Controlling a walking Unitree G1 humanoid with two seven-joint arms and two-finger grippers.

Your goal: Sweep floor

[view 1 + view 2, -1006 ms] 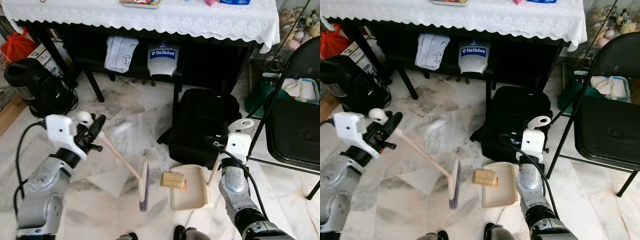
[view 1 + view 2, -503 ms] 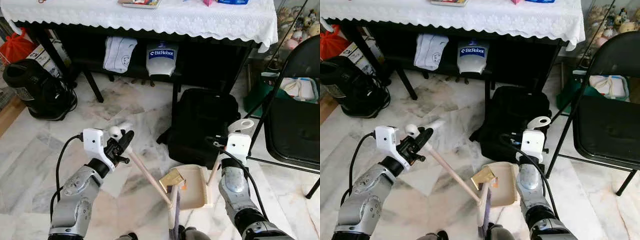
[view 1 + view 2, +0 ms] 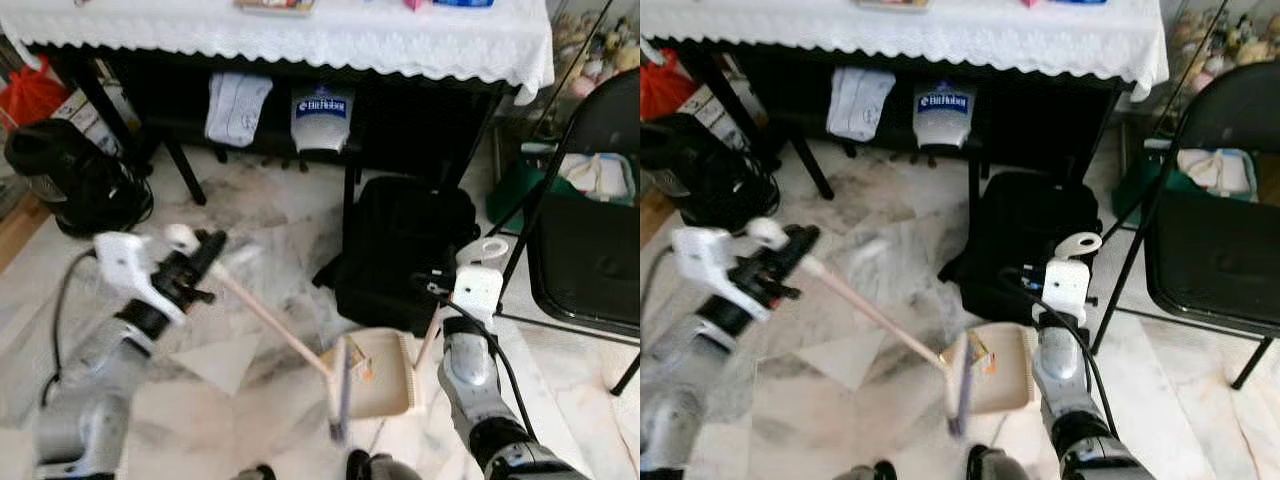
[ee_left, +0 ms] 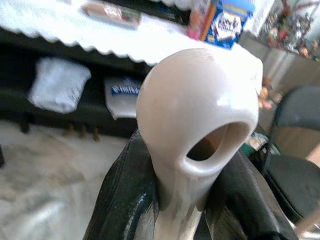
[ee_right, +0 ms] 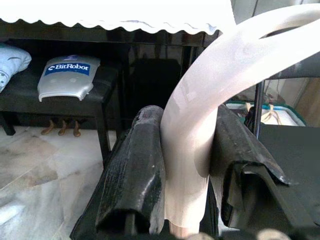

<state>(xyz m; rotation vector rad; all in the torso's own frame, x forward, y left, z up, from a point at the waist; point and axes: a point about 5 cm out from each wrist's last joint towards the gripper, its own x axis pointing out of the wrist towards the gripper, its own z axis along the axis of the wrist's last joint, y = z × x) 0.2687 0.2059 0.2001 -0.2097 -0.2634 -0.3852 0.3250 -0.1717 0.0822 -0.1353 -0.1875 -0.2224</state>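
The left gripper (image 3: pixel 205 252) is clamped on the handle of one broom (image 3: pixel 285 335), whose head (image 3: pixel 340 390) stands at the mouth of one dustpan (image 3: pixel 385 375) on the marble floor (image 3: pixel 250 205). The right gripper (image 5: pixel 175 165) is clamped on the dustpan's handle (image 5: pixel 200 125). One small brown packet (image 3: pixel 358 362) lies just on the pan's left edge. To finish the stroke well, the pan's lip should probably stay flat against the floor while the bristles drag the packet fully inside in a short, low pass. Behind stand one black backpack (image 3: pixel 405 250) and one folding chair (image 3: pixel 590 230).
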